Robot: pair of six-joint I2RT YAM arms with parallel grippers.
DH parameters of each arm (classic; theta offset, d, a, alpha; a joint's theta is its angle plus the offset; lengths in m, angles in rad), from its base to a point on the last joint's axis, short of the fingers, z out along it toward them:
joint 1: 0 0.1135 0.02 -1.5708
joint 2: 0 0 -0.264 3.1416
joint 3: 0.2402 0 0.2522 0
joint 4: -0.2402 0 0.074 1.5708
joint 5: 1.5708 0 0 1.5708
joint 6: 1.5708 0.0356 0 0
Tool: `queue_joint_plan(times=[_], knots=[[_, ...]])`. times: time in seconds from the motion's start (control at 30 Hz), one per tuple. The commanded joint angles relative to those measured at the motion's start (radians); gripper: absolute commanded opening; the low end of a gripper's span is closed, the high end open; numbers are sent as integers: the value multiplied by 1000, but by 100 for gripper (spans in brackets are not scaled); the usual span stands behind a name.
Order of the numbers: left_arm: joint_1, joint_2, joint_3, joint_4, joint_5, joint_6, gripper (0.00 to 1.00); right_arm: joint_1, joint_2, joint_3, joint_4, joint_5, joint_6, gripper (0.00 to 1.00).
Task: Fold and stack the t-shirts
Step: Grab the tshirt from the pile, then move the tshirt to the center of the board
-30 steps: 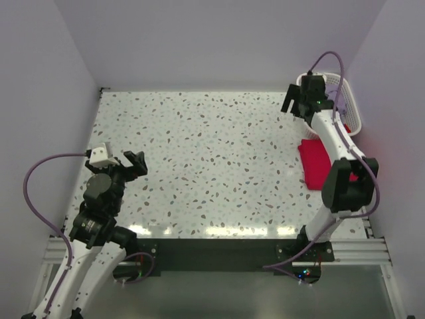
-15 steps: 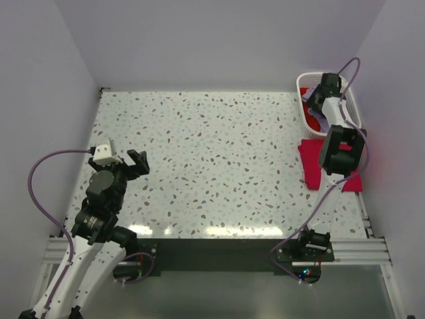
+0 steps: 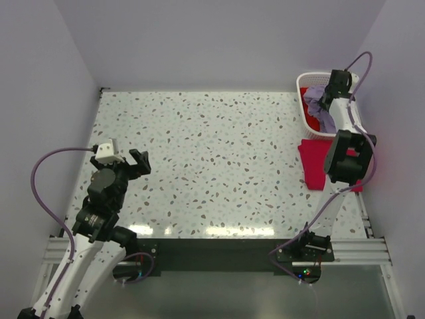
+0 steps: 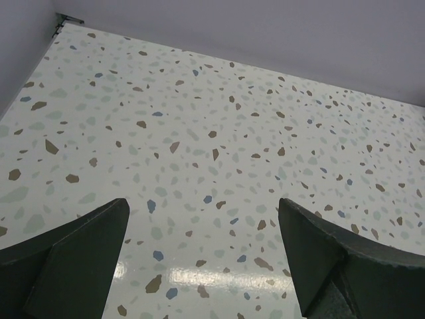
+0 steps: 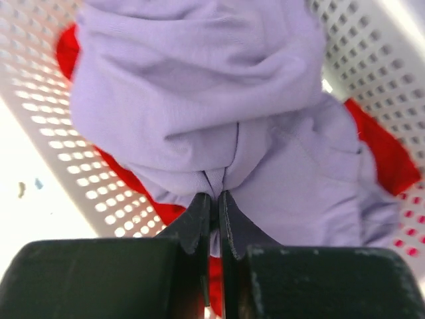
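Observation:
A crumpled lavender t-shirt (image 5: 219, 113) lies in the white basket (image 3: 307, 123) at the back right, on top of a red t-shirt (image 5: 382, 149). My right gripper (image 5: 215, 197) is shut on a pinched fold of the lavender t-shirt (image 3: 317, 94). In the top view the right gripper (image 3: 330, 98) reaches into the basket. A folded red t-shirt (image 3: 312, 161) lies flat on the table just in front of the basket. My left gripper (image 3: 133, 161) hovers open over the table's left side, its fingers (image 4: 80, 252) wide apart with only bare tabletop between them.
The speckled terrazzo table (image 3: 206, 159) is walled at the back and both sides. The basket's perforated wall (image 5: 40, 93) stands close around the right gripper. The right arm's elbow (image 3: 348, 163) hangs over the folded red shirt.
The right gripper has dropped into the basket and closed on the lavender t-shirt. The left arm has barely shifted.

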Motion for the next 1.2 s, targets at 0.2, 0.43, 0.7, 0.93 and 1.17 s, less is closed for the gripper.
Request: queue_joint_plan(times=[0.2,0.43,0.7,0.93,1.17], knots=[[-2,-12,-7,41,10,18,100,100,-295,147,-153,-85,-103,0],[0,14,-1,25,12,14,100,290,-403,345,-211,-388,-119,0],[17,89,26,-21,-2,-4,100,403,-545,225,63,-702,17,0],[17,95,23,-28,14,-12,100,419,-763,-362,54,-875,59,33],[17,160,22,-11,70,-15,100,505,-993,-850,-159,-635,-106,70]])
